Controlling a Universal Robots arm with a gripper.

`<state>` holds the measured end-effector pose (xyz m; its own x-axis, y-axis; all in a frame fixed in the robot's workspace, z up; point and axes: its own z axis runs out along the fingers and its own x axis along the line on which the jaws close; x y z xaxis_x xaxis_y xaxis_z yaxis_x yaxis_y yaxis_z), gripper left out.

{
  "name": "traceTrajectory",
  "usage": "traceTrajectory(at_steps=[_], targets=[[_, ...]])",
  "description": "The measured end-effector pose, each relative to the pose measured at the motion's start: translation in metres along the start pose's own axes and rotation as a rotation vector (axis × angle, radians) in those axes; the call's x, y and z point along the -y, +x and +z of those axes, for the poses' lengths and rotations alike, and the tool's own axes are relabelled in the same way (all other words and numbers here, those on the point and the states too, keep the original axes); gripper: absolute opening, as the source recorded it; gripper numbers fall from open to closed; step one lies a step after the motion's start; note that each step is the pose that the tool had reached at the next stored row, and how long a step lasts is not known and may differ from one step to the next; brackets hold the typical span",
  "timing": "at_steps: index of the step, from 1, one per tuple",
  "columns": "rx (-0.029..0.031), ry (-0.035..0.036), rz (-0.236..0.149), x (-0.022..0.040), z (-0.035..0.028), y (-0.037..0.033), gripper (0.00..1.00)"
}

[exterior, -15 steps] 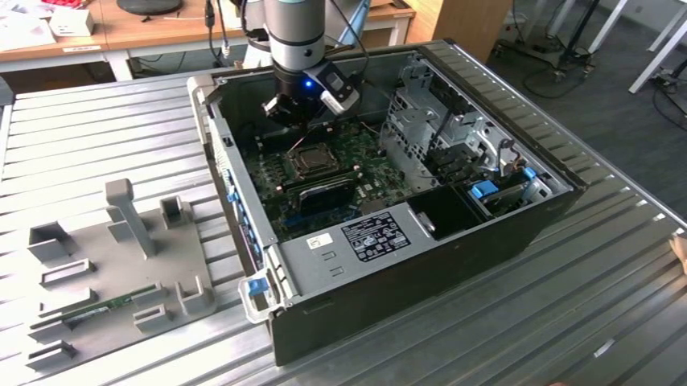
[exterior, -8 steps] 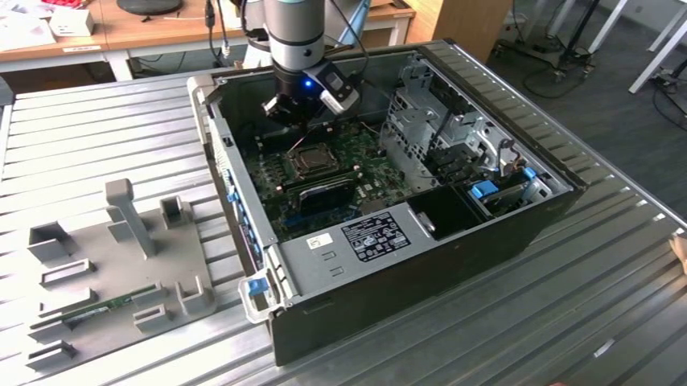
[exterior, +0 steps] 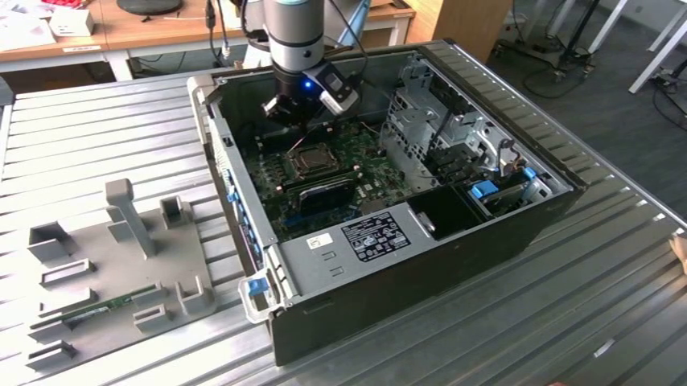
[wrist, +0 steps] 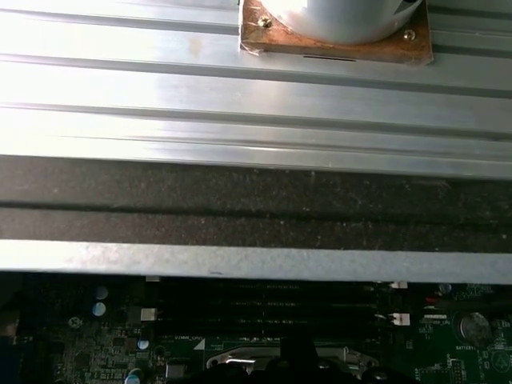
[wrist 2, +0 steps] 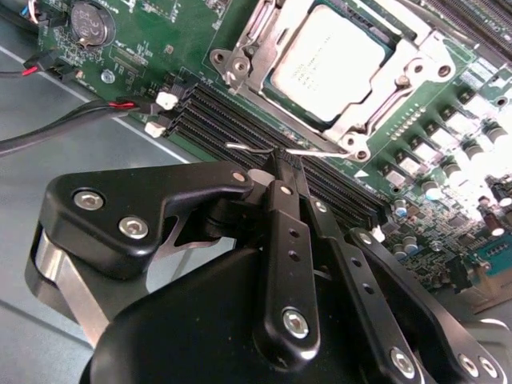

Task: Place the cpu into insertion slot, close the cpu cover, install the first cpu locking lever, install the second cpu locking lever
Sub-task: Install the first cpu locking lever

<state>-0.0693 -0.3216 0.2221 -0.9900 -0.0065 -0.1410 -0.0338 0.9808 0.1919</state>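
REMOTE RIG, CPU INSTALL: The gripper [wrist 2: 280, 164], fingers pressed together, hung low over the green circuit board [wrist 2: 144, 36] as I ran the arm from a distance. Its tips met the thin wire locking lever [wrist 2: 246, 149] at the edge of the long black memory slots [wrist 2: 216, 120]; I could not tell whether the wire was nipped between them. The cpu [wrist 2: 332, 60] lay flat in the insertion slot [wrist 2: 226, 66], with the cpu cover [wrist 2: 250, 48] down around its edges. I judged it seated and framed, with the work at the lever stage, and the narrow closed fingers suited to so thin a wire in so crowded a spot. In the exterior view, the open computer case [exterior: 504, 233] lay on its side on the ribbed metal table [exterior: 558, 322], holding the board and a drive cage [exterior: 440, 121]. On that view's left, a grey fixture tray [exterior: 96, 233] held a small green strip board [exterior: 108, 305].
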Motion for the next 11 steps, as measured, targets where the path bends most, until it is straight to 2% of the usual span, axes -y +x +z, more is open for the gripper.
traceTrajectory(at_steps=[11], targets=[[0.0000, 0.0000, 0.000, 0.0011, 0.0053, -0.0037, 0.10]])
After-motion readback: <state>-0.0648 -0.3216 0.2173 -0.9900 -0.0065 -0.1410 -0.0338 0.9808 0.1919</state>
